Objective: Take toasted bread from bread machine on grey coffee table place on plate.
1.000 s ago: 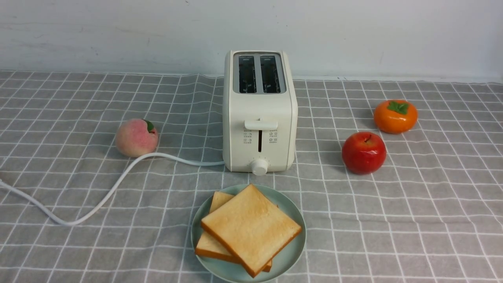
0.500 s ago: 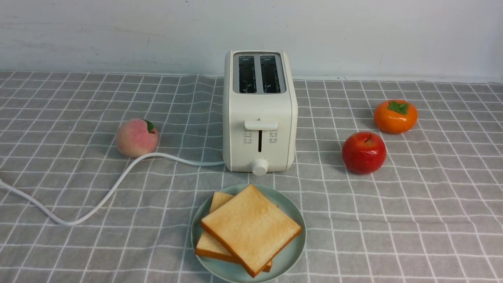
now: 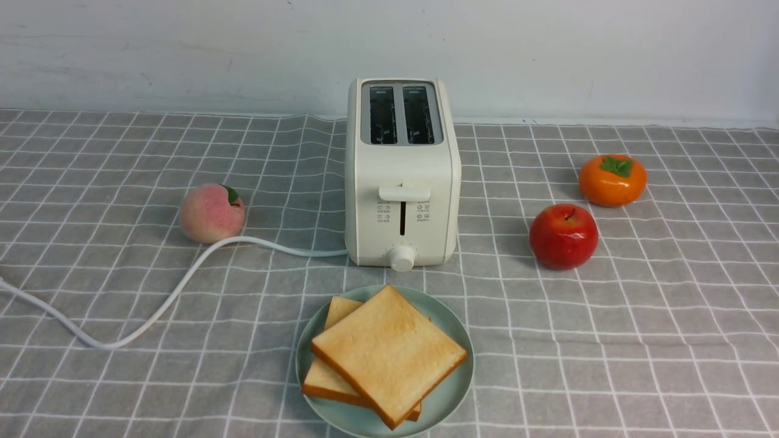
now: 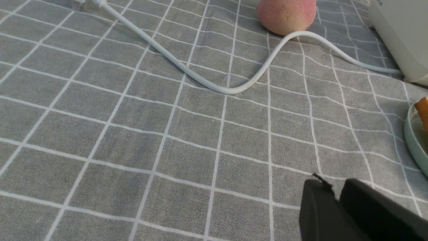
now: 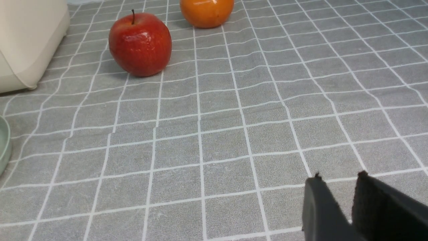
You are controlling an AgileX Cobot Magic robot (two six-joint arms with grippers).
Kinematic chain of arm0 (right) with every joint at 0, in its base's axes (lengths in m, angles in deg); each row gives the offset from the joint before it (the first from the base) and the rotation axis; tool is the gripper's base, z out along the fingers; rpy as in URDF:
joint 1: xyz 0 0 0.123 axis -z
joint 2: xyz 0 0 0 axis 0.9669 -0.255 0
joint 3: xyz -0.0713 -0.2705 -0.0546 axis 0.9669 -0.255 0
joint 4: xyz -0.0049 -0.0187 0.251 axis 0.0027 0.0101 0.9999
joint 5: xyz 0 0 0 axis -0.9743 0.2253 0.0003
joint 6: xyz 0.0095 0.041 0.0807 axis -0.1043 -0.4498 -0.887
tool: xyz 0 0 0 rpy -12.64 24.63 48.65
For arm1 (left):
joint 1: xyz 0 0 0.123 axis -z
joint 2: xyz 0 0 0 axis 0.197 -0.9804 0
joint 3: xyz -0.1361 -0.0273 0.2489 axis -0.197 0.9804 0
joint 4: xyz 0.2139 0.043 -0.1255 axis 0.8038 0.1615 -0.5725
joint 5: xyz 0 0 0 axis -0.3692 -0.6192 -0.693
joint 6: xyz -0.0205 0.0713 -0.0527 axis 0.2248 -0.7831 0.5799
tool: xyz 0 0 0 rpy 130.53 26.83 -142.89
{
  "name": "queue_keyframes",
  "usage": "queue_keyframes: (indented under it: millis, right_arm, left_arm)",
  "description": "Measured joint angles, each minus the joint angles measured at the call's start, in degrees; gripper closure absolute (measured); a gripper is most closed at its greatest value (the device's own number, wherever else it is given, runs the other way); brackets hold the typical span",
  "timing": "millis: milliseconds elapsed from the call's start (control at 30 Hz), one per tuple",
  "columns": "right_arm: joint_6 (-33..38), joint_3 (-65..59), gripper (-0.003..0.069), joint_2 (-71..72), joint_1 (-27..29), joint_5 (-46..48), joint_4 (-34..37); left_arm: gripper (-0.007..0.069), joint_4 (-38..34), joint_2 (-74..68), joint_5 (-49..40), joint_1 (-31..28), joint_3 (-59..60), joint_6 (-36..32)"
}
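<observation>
The cream-white bread machine [image 3: 401,170] stands upright mid-table with both top slots dark and empty. Just in front of it, the mint-green plate [image 3: 451,394] holds two slices of toasted bread: the top slice [image 3: 389,353] lies skewed over the lower slice [image 3: 338,313]. Neither arm shows in the front view. In the left wrist view my left gripper [image 4: 336,183] hangs over bare cloth left of the plate [image 4: 413,140], its tips almost touching and holding nothing. In the right wrist view my right gripper [image 5: 339,177] hangs over cloth right of the plate, slightly open and empty.
The grey coffee table [image 3: 608,340] carries a peach [image 3: 211,213] left of the bread machine. An apple [image 3: 563,236] and an orange persimmon [image 3: 612,180] sit on the right. The white cord [image 3: 176,286] curves from the machine's base past the peach to the left edge.
</observation>
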Motion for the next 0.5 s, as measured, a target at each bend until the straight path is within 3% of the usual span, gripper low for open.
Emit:
queue_keyframes:
  millis: [500]
  right_arm:
    - [0.0,0.0,0.0468,0.0,0.0,0.0,0.0]
  left_arm:
    - [0.0516,0.0,0.0,0.0,0.0,0.0,0.0]
